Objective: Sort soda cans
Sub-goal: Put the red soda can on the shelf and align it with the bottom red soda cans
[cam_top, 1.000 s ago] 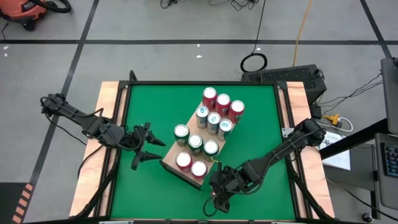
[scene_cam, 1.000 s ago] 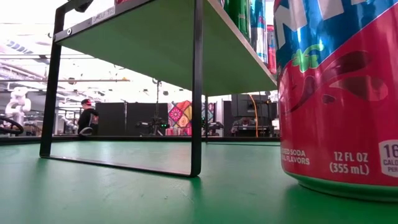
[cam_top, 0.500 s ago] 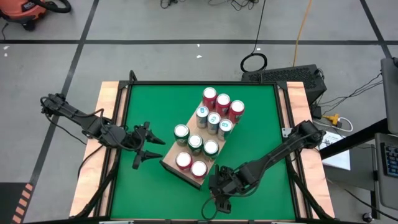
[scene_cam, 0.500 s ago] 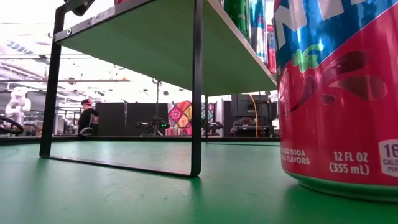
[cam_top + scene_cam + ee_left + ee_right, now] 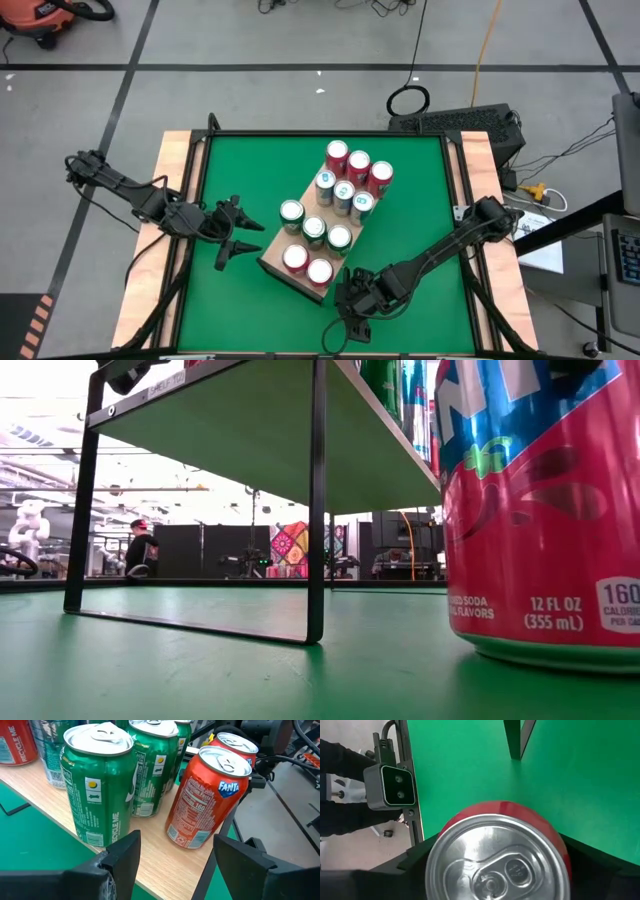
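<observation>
A light wooden board (image 5: pixel 274 262) on black legs (image 5: pixel 317 500) carries several upright soda cans: red (image 5: pixel 358 163), teal (image 5: pixel 344 194), green (image 5: pixel 314 230) and red (image 5: pixel 320 270). My left gripper (image 5: pixel 254 238) is open and empty, left of the board. In the left wrist view its fingers (image 5: pixel 122 855) stand before a green can (image 5: pixel 100 785) and an orange-red can (image 5: pixel 210 800). My right gripper (image 5: pixel 345 300) is near the table's near edge, shut on a red soda can (image 5: pixel 497 857). That can stands on the green mat and also fills the right of the low view (image 5: pixel 545 510). My right gripper has one finger (image 5: pixel 415 865) on each side of the red can's wall, just under the silver top (image 5: pixel 559 840). The fingers come from above, slanting down. The can is upright, with its bottom rim (image 5: pixel 540 655) on the green mat.
The green mat (image 5: pixel 400 250) has open room right of the board and along the far edge. Wooden side rails (image 5: pixel 170 230) flank the table. A camera box (image 5: pixel 390 787) sits at the table's edge. A person (image 5: pixel 140 550) shows far off in the room.
My right gripper has come down a little and turned slightly. The red can has shifted slightly with it and stays upright on the mat.
</observation>
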Tool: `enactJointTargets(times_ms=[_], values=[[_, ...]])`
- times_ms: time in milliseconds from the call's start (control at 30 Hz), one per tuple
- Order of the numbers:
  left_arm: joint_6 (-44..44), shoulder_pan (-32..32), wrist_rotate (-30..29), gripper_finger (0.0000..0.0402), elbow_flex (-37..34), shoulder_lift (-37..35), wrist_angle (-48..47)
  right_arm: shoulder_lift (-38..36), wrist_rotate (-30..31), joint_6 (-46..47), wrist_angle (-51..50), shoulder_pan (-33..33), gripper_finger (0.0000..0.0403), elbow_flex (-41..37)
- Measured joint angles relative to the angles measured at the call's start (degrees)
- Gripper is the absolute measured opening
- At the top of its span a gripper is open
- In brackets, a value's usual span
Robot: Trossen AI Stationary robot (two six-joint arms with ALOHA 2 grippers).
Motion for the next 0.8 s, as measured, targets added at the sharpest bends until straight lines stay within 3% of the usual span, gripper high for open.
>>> enactJointTargets(times_ms=[200,367,533,800], values=[[0.0,0.0,-0.6,0.0251,0.0,0.0,0.2,0.1,-3.1,1.4,-0.1,0.0,0.0303,1.5],[0.0,0.0,-1.1,0.0251,0.0,0.0,1.6,0.1,-4.7,1.9,-3.6,0.0,0.0306,7.4],[0.0,0.0,-2.4,0.0251,0.8,0.0,3.4,0.1,-4.5,1.4,-10.8,0.0,0.0303,15.8],[0.5,0.0,-7.2,0.0251,7.3,0.0,3.5,0.1,-4.5,-0.4,-24.5,-0.1,0.0303,35.7]])
